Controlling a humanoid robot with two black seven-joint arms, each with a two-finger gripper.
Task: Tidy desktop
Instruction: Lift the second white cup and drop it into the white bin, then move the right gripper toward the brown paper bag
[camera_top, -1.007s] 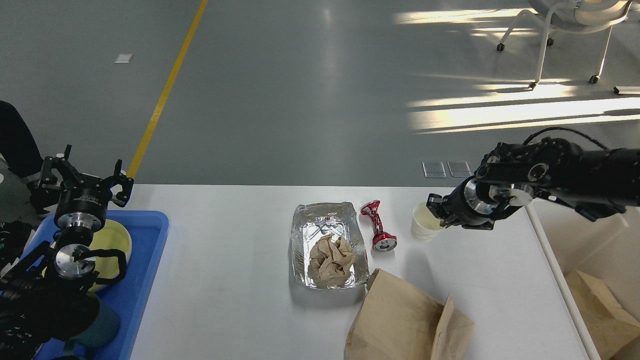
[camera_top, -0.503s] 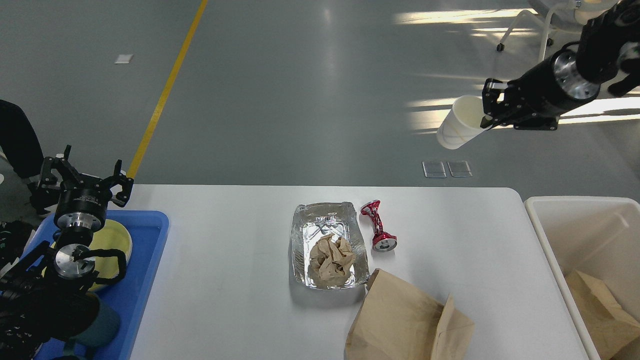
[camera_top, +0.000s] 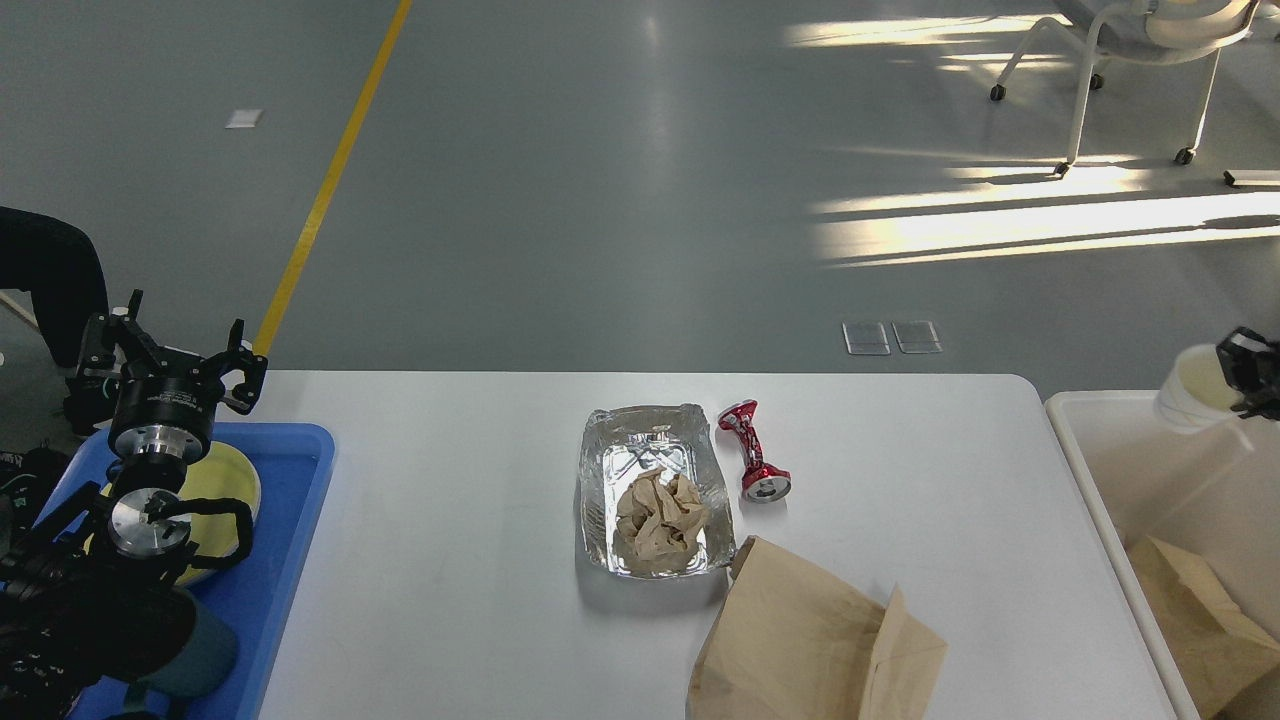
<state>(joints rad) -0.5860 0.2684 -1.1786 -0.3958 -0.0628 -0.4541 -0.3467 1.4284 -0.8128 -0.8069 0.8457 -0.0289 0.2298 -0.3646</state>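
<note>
The white desktop (camera_top: 450, 560) holds a foil tray (camera_top: 652, 490) with a crumpled brown paper ball (camera_top: 660, 515), a crushed red can (camera_top: 755, 462) beside it, and a brown paper bag (camera_top: 815, 640) at the front edge. My right gripper (camera_top: 1240, 378) shows only at the right edge, shut on the rim of a white paper cup (camera_top: 1195, 388), holding it above the off-white bin (camera_top: 1160, 480). My left gripper (camera_top: 170, 345) is open and empty, raised over the blue tray (camera_top: 290, 560) at the left.
The blue tray holds a yellow-green plate (camera_top: 225, 480) and a dark teal cup (camera_top: 205, 655). The bin holds a brown paper bag (camera_top: 1200, 620). A chair (camera_top: 1130, 60) stands on the grey floor beyond; a yellow floor line (camera_top: 330, 180) runs at the left.
My right gripper lifted the white cup off the desktop, swung it up high, then brought it down to the right over the bin. The left arm has not moved.
</note>
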